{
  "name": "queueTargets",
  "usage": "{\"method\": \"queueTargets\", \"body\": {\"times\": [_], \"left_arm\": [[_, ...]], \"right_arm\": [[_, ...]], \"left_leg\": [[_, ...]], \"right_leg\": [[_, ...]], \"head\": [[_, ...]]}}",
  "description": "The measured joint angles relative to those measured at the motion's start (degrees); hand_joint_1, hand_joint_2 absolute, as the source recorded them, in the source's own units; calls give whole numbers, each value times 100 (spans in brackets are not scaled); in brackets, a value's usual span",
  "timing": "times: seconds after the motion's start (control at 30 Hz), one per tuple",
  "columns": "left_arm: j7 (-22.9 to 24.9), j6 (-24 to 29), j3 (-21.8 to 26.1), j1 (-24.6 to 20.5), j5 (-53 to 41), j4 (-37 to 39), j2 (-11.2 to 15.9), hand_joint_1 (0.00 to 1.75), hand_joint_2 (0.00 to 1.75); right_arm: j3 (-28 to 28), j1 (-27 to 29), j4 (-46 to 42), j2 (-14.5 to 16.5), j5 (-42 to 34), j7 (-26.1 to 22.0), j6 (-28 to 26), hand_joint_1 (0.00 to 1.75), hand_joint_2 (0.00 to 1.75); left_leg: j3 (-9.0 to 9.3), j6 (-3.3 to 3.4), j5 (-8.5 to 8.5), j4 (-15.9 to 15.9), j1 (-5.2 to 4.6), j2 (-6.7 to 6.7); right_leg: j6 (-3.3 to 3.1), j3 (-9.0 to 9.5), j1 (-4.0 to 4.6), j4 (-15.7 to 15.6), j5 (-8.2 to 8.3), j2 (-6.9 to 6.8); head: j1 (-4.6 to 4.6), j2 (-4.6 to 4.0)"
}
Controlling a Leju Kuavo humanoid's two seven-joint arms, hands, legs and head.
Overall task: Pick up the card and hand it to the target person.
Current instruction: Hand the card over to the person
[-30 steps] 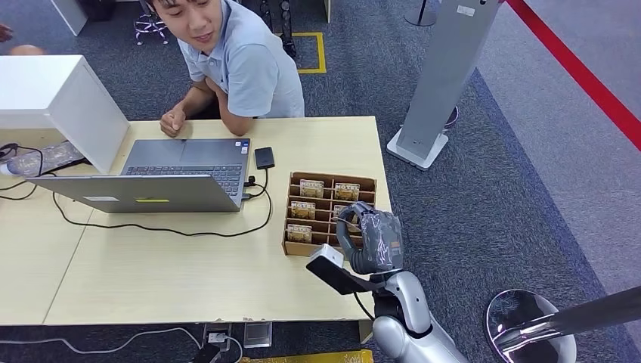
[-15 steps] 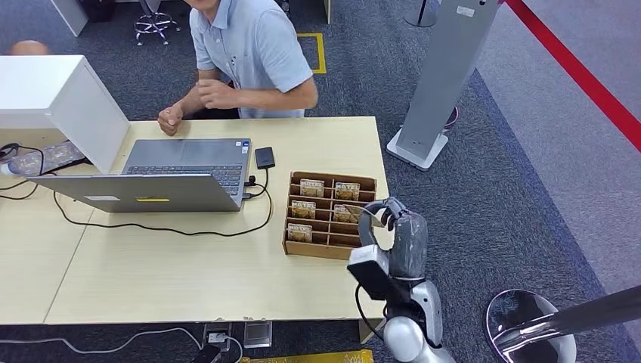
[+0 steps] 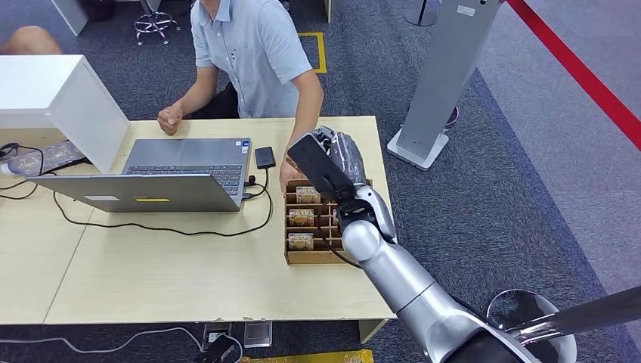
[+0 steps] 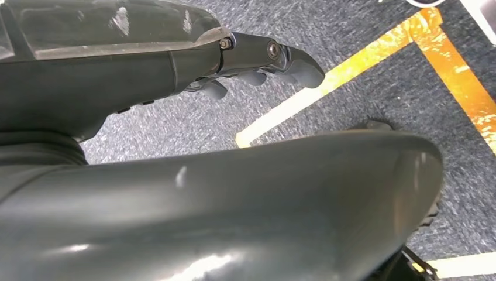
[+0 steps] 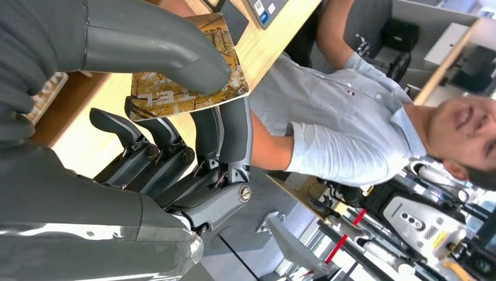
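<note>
Pinched the card (image 5: pixel 187 76) in the right robot hand (image 5: pixel 117 117), thumb pressed on the printed face and darker fingers (image 5: pixel 225 132) backing it from beneath. Gripped at one end only, leaving the far edge and a corner free. Held aloft over the back of the worktop (image 3: pixel 151 280), above the cardboard card tray (image 3: pixel 302 255), with the right robot hand (image 3: pixel 336 155) raised toward the person (image 3: pixel 249 53).

Judged as thin, light and fairly stiff, with a glossy face likely to slide under a smooth thumb. Probably liable to bend or crease if squeezed hard, so better kept in a firm flat pinch. Best offered with the free edge forward, giving the person bare card to grasp clear of the fingers.

Reached in from across the worktop with one of the person's hands (image 3: pixel 286 178), just beside the tray's far corner and close under the raised card; contact with the card impossible to tell. More cards (image 3: pixel 301 218) left standing in the tray's slots. Further along, an open laptop (image 3: pixel 181 162) and trailing cables on the worktop.

Hung low over grey carpet with yellow floor tape, the left robot hand (image 4: pixel 146 76), fingers apart from the thumb and nothing between them.
</note>
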Motion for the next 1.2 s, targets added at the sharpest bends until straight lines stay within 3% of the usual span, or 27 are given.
{"method": "queueTargets", "body": {"times": [0.4,0.77,0.9,1.2], "left_arm": [[46,21,-37,-49,21,0,-20,0,0],[24,20,-43,-47,40,0,-20,0,0],[-18,-13,-44,-45,58,0,-20,0,0],[-68,31,-115,-44,68,0,-20,0,0]], "right_arm": [[362,-626,1543,549,164,-43,-49,173,175],[487,-792,2096,641,174,-45,-78,173,175],[496,-811,2179,671,174,-65,-115,0,175],[507,-810,2315,681,114,-173,-240,0,175]], "left_leg": [[-1,0,0,0,0,0],[0,0,0,1,0,0],[2,0,0,1,0,0],[3,0,0,1,0,1]], "right_leg": [[0,-3,0,-1,0,1],[0,-3,0,-1,0,2],[0,-2,0,-1,0,2],[0,-2,0,-1,0,3]], "head": [[1,0],[4,-1],[2,-1],[7,0]]}}
